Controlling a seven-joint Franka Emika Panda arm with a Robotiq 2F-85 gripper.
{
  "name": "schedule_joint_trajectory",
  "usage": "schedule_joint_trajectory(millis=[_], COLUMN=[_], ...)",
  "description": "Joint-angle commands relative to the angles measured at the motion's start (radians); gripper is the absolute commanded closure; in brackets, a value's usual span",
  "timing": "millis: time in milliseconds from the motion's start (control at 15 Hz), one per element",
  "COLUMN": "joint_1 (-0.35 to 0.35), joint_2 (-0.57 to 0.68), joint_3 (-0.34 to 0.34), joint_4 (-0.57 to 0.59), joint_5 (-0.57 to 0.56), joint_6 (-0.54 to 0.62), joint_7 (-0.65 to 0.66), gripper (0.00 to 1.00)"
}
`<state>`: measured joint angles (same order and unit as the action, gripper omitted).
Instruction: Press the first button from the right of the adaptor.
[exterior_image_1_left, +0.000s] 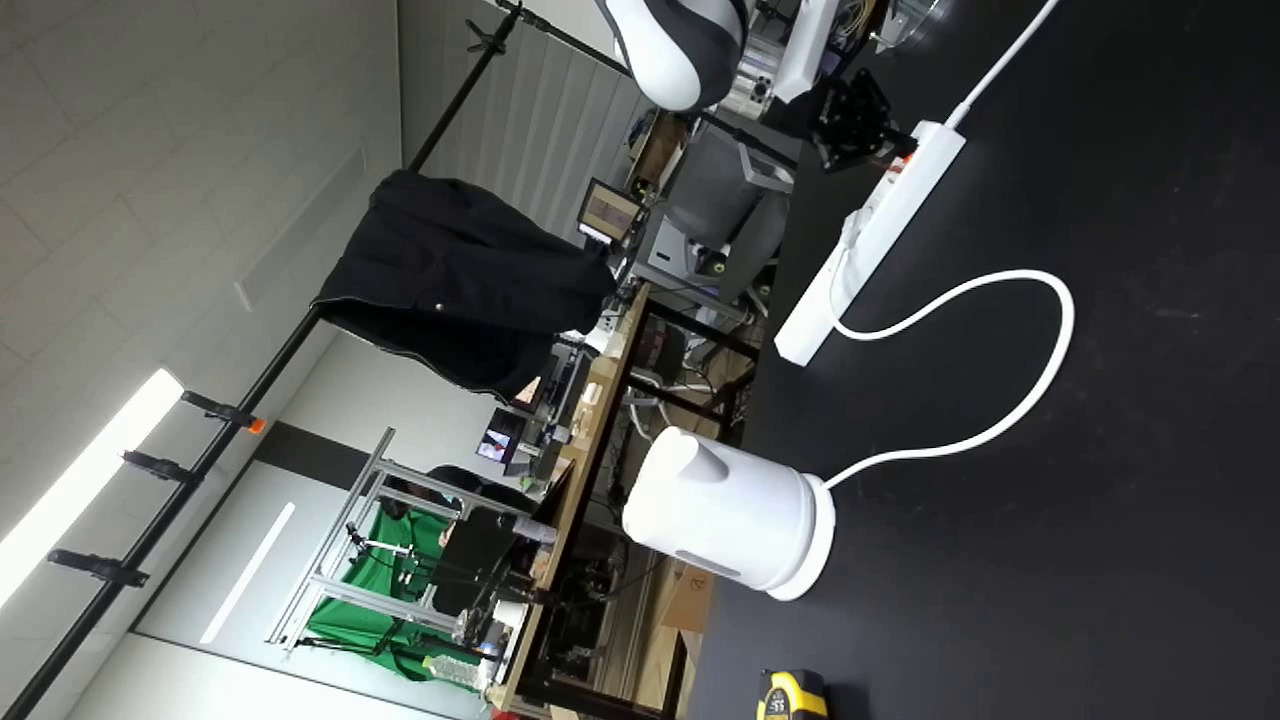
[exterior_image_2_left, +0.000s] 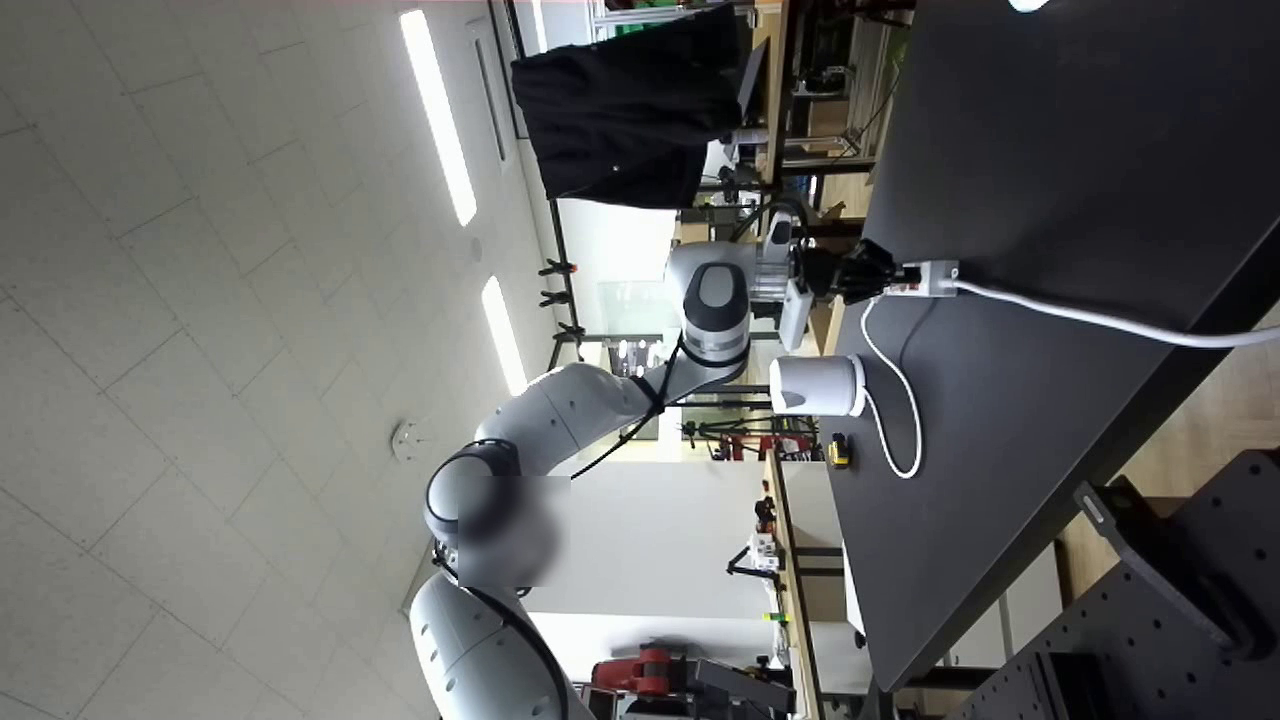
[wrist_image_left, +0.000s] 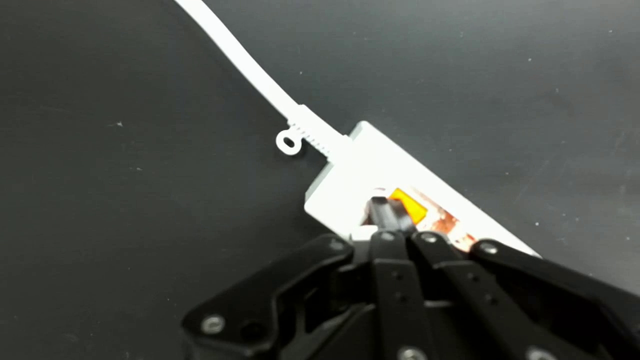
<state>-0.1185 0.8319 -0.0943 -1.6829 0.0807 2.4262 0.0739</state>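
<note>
The adaptor is a long white power strip (exterior_image_1_left: 872, 245) on the dark table. Its cable end also shows in an exterior view (exterior_image_2_left: 940, 278) and in the wrist view (wrist_image_left: 372, 162). A lit orange button (wrist_image_left: 411, 206) shows on it, with reddish marks further along. My gripper (wrist_image_left: 392, 212) is shut and empty, its fingertips together over the strip near the cable end. In both exterior views the gripper (exterior_image_1_left: 903, 148) (exterior_image_2_left: 908, 276) points down at the strip's top. The fingertips hide part of the orange button and the surface beside it. I cannot tell whether they touch or press it.
A white kettle (exterior_image_1_left: 725, 510) (exterior_image_2_left: 815, 386) stands on the table, its white cable (exterior_image_1_left: 1062, 330) looping to a plug in the strip. A yellow-black tape measure (exterior_image_1_left: 792, 697) (exterior_image_2_left: 839, 451) lies beyond it. The strip's own white cord (wrist_image_left: 245, 62) runs off from its end.
</note>
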Motion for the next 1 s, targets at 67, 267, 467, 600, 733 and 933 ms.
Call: schedule_joint_trajectory(millis=[67, 267, 467, 600, 733, 933], joint_1=[-0.018, -0.001, -0.003, -0.005, 0.001, 0.007], joint_2=[0.133, -0.01, -0.091, -0.156, -0.226, -0.314], joint_3=[0.011, 0.002, 0.004, 0.003, -0.006, -0.02], joint_4=[0.074, -0.027, -0.105, -0.169, -0.231, -0.301], joint_5=[0.003, 0.009, 0.015, 0.02, 0.015, 0.002], joint_6=[0.051, 0.047, 0.095, 0.147, 0.185, 0.188], joint_7=[-0.005, 0.029, 0.02, 0.014, 0.014, 0.018], gripper=[1.0, 1.0, 1.0, 1.0, 1.0, 0.73])
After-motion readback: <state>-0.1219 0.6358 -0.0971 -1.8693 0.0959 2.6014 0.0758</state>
